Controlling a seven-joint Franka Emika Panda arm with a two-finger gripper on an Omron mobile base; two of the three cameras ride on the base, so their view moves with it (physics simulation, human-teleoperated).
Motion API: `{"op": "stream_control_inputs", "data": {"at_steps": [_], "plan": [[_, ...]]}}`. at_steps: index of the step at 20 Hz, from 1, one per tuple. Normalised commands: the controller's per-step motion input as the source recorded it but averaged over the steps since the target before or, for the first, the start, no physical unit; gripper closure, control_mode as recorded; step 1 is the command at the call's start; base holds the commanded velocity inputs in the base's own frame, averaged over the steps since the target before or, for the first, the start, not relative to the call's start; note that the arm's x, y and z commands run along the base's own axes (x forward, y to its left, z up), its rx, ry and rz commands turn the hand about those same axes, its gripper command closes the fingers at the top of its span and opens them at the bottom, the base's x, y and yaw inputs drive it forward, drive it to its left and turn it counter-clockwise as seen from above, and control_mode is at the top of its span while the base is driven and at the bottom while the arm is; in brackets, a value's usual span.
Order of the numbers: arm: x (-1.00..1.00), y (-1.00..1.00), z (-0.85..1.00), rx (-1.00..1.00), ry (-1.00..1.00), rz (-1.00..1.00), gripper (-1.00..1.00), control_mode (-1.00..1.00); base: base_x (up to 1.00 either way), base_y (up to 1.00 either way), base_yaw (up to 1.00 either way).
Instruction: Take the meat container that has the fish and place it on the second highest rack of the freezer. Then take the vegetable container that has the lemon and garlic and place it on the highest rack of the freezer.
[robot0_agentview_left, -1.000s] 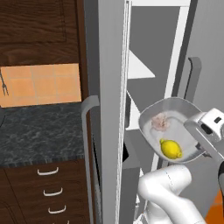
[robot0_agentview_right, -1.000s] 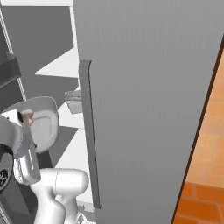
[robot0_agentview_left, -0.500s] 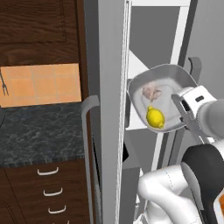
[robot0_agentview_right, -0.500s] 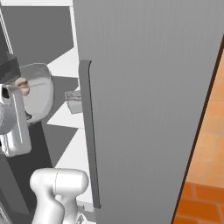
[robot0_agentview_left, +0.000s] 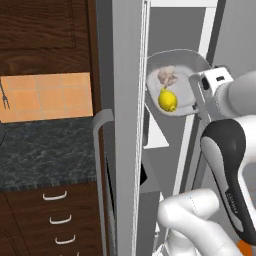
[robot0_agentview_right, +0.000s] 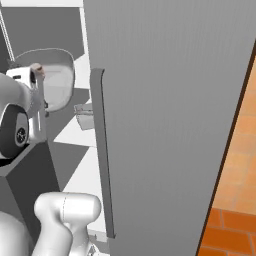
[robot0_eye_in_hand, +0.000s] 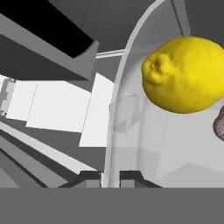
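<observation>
Since the earlier frame, the vegetable container (robot0_agentview_left: 186, 59) has been raised higher beside the freezer door (robot0_agentview_left: 127, 125). Its rim is clamped between the closed fingers of the gripper (robot0_eye_in_hand: 110, 178). Inside it, the lemon (robot0_agentview_left: 168, 100) is seen nearest the gripper, with the garlic (robot0_agentview_left: 167, 76) just beyond.

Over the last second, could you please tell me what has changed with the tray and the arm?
The arm has lifted the vegetable container from low in front of the freezer up towards its upper shelves, the lemon and garlic riding along inside. The gripper stayed shut on the container's rim throughout. The meat container stayed on its shelf, and the freezer door stayed open.
</observation>
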Motion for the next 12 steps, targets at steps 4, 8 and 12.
{"op": "stream_control_inputs", "data": {"at_steps": [4, 8, 12], "plan": [[0.77, 0.14, 0.21, 0.1, 0.0, 0.0, 1.0, -1.0, 0.0, 0.0, 0.0], [0.94, 0.07, 0.03, 0.0, 0.0, 0.0, 1.0, -1.0, 0.0, 0.0, 0.0], [0.97, 0.18, 0.0, 0.0, 0.01, 0.0, 1.0, -1.0, 0.0, 0.0, 0.0]]}}
